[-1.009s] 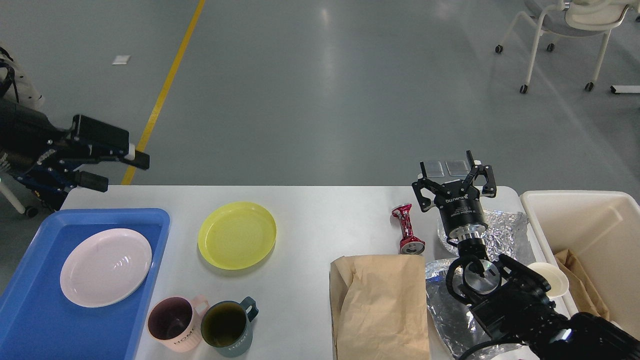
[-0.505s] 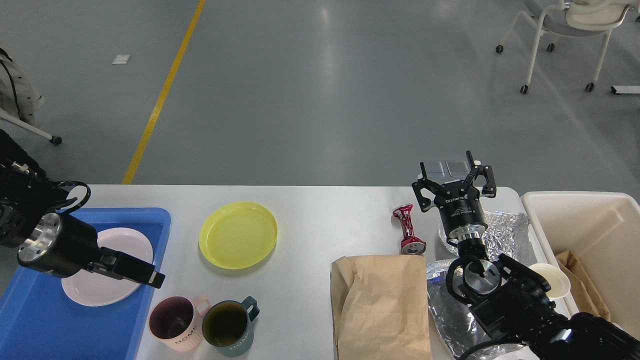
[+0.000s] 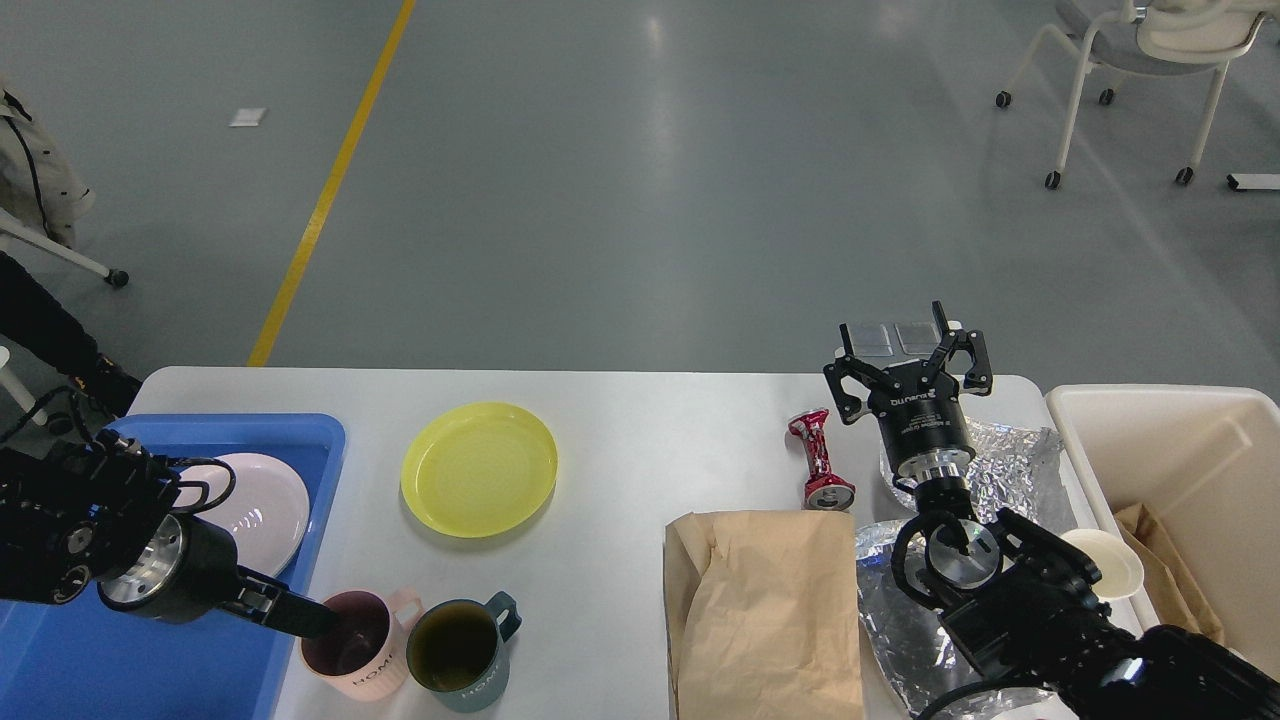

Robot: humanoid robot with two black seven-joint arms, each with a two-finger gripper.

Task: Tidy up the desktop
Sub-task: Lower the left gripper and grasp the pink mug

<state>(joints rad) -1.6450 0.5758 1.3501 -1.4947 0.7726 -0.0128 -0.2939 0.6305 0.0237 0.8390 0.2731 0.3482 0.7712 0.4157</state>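
Note:
The white-grey desktop (image 3: 640, 440) carries a yellow plate (image 3: 478, 468), a pink mug (image 3: 352, 648), a dark teal mug (image 3: 456, 652), a crushed red can (image 3: 820, 458), a brown paper bag (image 3: 770, 610) and crumpled foil (image 3: 1005, 458). My left gripper (image 3: 318, 621) reaches low over the blue tray's (image 3: 60, 670) right edge, its dark tip at the pink mug's rim. Its fingers cannot be told apart. My right gripper (image 3: 905, 340) points level towards the back above the foil, open and empty, to the right of the can.
A pink plate (image 3: 262, 505) lies in the blue tray. A cream bin (image 3: 1180, 440) at the right edge holds brown paper (image 3: 1165, 575). A small white cup (image 3: 1108, 562) sits beside my right arm. More foil (image 3: 890, 610) lies by the bag.
My left arm has swung down from behind the tray, across the pink plate, to the pink mug at the front. My right arm has not moved.

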